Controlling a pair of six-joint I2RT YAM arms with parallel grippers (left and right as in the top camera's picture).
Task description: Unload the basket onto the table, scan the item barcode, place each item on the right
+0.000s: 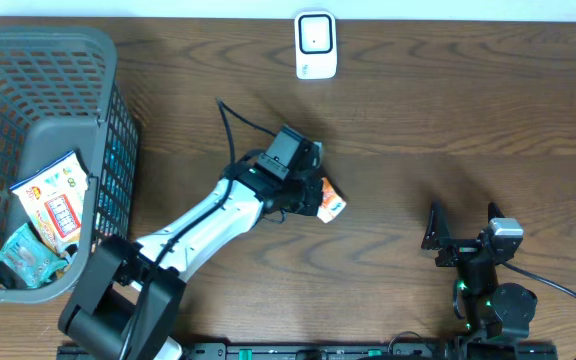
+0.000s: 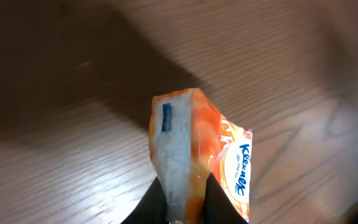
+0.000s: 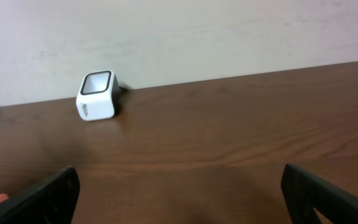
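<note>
Overhead: left gripper [image 1: 311,196] pinching orange tissue pack [image 1: 330,206] mid-tabletop [image 1: 448,110], right gripper [image 1: 465,222] jaws spread, scanner [image 1: 316,45] at far edge.

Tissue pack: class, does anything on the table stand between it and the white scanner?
Nothing visible does. The tissue pack, pinched in the left gripper, has only bare table between it and the scanner at the far edge. The basket sits well off to the left, the open right gripper off to the right.

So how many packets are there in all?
3. An orange Kleenex pack is gripped by the left pincer mid-table; a white-and-orange snack bag and a teal packet lie in the grey basket. Others may be hidden behind its wall.
</note>
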